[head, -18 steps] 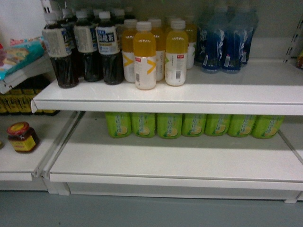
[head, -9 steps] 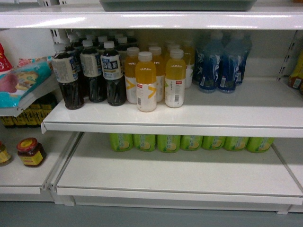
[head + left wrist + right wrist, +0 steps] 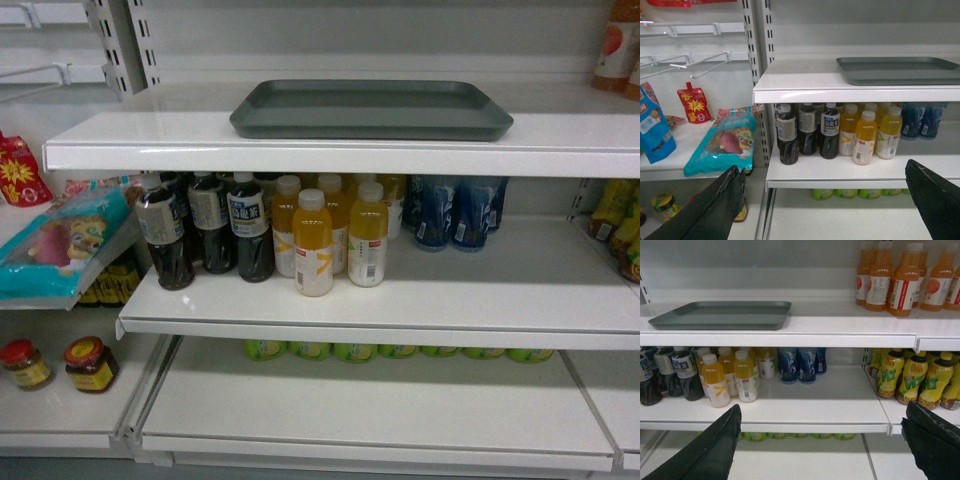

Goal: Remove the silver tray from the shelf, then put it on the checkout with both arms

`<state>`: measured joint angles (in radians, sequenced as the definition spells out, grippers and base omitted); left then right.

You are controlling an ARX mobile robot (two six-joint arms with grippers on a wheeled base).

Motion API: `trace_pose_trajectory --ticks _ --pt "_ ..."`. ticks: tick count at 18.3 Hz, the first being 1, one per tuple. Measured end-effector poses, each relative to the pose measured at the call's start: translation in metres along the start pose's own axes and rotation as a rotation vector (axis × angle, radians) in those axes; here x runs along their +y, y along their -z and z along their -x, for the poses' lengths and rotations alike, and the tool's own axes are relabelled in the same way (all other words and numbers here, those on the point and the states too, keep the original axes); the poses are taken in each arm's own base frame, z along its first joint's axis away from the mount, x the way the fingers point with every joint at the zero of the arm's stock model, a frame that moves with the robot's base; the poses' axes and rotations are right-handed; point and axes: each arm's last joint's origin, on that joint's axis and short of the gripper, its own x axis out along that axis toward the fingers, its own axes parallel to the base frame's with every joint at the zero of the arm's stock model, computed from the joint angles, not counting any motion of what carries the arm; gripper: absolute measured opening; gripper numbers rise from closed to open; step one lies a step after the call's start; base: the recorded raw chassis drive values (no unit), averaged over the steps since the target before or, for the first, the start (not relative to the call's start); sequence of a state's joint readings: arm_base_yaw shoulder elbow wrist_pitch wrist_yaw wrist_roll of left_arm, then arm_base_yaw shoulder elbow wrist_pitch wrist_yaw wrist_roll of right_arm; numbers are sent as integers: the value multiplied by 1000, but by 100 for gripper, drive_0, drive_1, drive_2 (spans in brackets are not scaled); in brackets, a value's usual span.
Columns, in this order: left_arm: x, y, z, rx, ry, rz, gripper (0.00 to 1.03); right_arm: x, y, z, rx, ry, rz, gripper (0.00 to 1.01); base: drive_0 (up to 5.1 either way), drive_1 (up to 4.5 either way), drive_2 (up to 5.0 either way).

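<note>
You see the silver tray (image 3: 371, 109) lying flat on the white shelf (image 3: 300, 155) above rows of drink bottles (image 3: 313, 243), while both your left gripper (image 3: 825, 200) and right gripper (image 3: 822, 440) have jaws spread wide, holding nothing.

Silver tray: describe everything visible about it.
The silver tray is a wide, shallow rectangle of matte grey metal with rounded corners and a low raised rim; its inside looks plain and bare. It lies flat on the white shelf, near the front lip, long side facing out. Nothing rests in it and no gripper touches it. Bottled drinks stand on the board below.
</note>
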<state>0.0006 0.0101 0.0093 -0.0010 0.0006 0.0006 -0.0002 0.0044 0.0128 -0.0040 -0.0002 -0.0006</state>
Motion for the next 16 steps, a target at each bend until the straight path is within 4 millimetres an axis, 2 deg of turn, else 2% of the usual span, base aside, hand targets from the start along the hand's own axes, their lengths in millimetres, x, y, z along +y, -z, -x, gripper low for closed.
trace_pose_trajectory --ticks 12,16 --pt "0 0 0 1 -1 0 98 0 0 0 -1 0 0 98 0 0 0" --pt "0 0 0 3 -1 0 98 0 0 0 0 0 0 98 2 381 -378"
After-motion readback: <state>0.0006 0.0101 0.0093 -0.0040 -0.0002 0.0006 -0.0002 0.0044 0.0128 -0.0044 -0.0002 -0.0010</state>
